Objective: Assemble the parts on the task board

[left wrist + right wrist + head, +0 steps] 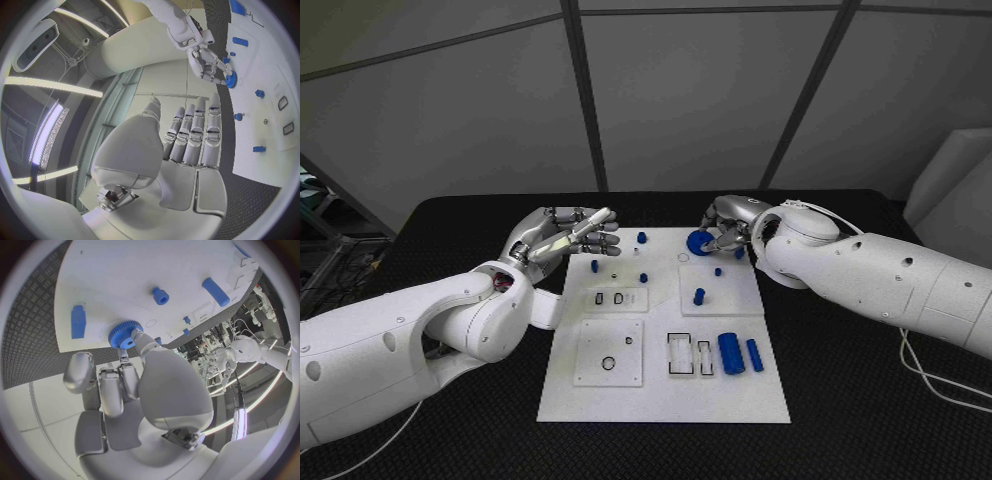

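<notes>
Black textured worktop (848,400) under me, grey panelled walls behind, nothing fancy. The white task board (661,385) sits square in the middle.

Nearest my body on the board: two blue cylinders (740,355) lying side by side, next to some rectangular slots, plus a plate with a ring outline on the left side. Further up, a blue peg (700,296) stands upright mid-board, and a few more small blue parts are dotted around the far end.

My right hand (726,228) is at the far right corner, grasping a blue knurled wheel (700,241) between thumb and fingers; from the wrist camera it hangs just over the board's edge (125,335). My left hand (567,238) hovers off the far left corner, fingers straight and together, holding nothing.

So I reckon I'm placing that wheel. Best bet: keep it level, line its centre hole up with whatever seat it belongs to, lower slowly and don't let go until it's seated. Can't tell exactly which spot it goes on, so no forcing it.
</notes>
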Robot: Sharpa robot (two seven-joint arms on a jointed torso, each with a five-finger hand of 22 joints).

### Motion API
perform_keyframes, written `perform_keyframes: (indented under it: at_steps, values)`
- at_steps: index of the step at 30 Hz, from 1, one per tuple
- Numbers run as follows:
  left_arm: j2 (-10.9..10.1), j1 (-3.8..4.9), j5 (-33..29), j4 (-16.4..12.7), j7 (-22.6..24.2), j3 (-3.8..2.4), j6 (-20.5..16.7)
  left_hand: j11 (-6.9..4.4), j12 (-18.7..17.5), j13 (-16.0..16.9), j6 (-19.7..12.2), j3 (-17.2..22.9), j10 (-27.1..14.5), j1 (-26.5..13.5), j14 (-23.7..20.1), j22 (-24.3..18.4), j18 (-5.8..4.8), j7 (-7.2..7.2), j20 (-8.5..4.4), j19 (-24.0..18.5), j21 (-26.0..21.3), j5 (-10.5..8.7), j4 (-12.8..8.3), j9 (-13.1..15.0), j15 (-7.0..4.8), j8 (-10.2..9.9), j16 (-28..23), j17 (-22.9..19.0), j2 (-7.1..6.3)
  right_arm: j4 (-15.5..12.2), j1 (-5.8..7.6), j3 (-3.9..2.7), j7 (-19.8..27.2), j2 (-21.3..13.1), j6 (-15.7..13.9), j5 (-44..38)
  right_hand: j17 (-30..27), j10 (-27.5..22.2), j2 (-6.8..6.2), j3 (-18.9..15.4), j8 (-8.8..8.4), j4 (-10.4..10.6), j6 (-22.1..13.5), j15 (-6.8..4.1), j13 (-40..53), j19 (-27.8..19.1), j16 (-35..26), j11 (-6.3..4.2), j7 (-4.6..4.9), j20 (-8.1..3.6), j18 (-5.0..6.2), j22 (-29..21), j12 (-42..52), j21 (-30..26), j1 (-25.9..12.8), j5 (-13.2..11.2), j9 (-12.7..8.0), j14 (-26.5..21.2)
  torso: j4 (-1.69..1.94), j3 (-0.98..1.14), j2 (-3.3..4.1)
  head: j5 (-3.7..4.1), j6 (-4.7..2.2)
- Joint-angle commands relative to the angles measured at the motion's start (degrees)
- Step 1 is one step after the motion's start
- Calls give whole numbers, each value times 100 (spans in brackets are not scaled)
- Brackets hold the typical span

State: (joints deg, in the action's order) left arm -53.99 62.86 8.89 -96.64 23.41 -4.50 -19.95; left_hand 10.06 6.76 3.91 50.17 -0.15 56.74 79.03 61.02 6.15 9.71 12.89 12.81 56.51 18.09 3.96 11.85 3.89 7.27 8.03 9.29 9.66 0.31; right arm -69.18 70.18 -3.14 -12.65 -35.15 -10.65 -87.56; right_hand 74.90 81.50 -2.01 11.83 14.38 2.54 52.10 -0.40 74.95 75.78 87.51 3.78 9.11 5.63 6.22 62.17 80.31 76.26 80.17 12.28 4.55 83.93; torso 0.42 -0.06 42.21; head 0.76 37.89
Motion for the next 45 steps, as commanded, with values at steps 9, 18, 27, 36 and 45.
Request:
perform_keyframes:
  at_steps: [9, 18, 27, 36, 45]
  values:
    - [-13, 7, 6, 32, 51, -5, 72, 27, -39, -5, 35, -27, 11, 18, -16, -6, 74, 53, 27, -29, -18, -23, -16, -8, 6, -19, -30, 5, 43, -678, 11, -10, -11, -178, -684, -551, 941, 47, -28, 55, -5, -2, 78, -11, 322, 47, 30, -3, -29, 1, -102, 52, 45, 65, -30, 42, -5, 492, -9, -5, -7, -29, -20]
    - [22, 8, 6, 117, 68, -5, 70, 28, -43, -5, 35, -30, 11, 18, -15, -8, 74, 55, 28, -29, -20, -23, -18, -8, 6, -22, -34, 9, 46, -752, 14, -10, -39, 156, -966, -901, 965, 55, -49, 71, -30, -11, 57, -9, 333, 68, 40, 0, -25, 1, -111, 96, 53, 88, -44, 44, -19, 497, 24, -2, 7, -20, -37]
    - [49, 9, 6, 171, 84, -5, 72, 28, -43, -5, 35, -30, 11, 18, -15, -8, 74, 55, 28, -29, -20, -23, -18, -8, 6, -22, -34, 9, 46, -508, 12, 25, 19, 685, -907, -966, 965, 55, -48, 77, -33, -12, 57, -9, 333, 69, 40, 0, -25, 1, -111, 98, 52, 89, -44, 44, -20, 497, 19, -8, 11, -49, -17]
    - [75, 11, 6, 207, 88, -7, 69, 28, -43, -5, 35, -30, 11, 18, -15, -8, 74, 55, 28, -29, -20, -23, -18, -8, 6, -22, -34, 9, 46, -220, -14, 147, -17, 1013, -674, -956, 953, 40, -57, 87, -50, -12, 47, -6, 314, 60, 35, 5, -19, 2, -108, 84, 36, 83, -61, 34, -28, 494, 7, -3, 13, -90, 2]
    - [83, 11, 6, 223, 91, -7, 72, 28, -43, -5, 35, -30, 11, 18, -15, -8, 74, 55, 28, -29, -20, -23, -18, -8, 6, -22, -34, 9, 46, -72, -41, 187, -45, 1168, -536, -950, 953, 30, -58, 94, -58, -10, 43, -5, 302, 58, 35, 8, -15, 3, -108, 82, 25, 82, -72, 33, -32, 494, 10, 3, 2, -91, 25]
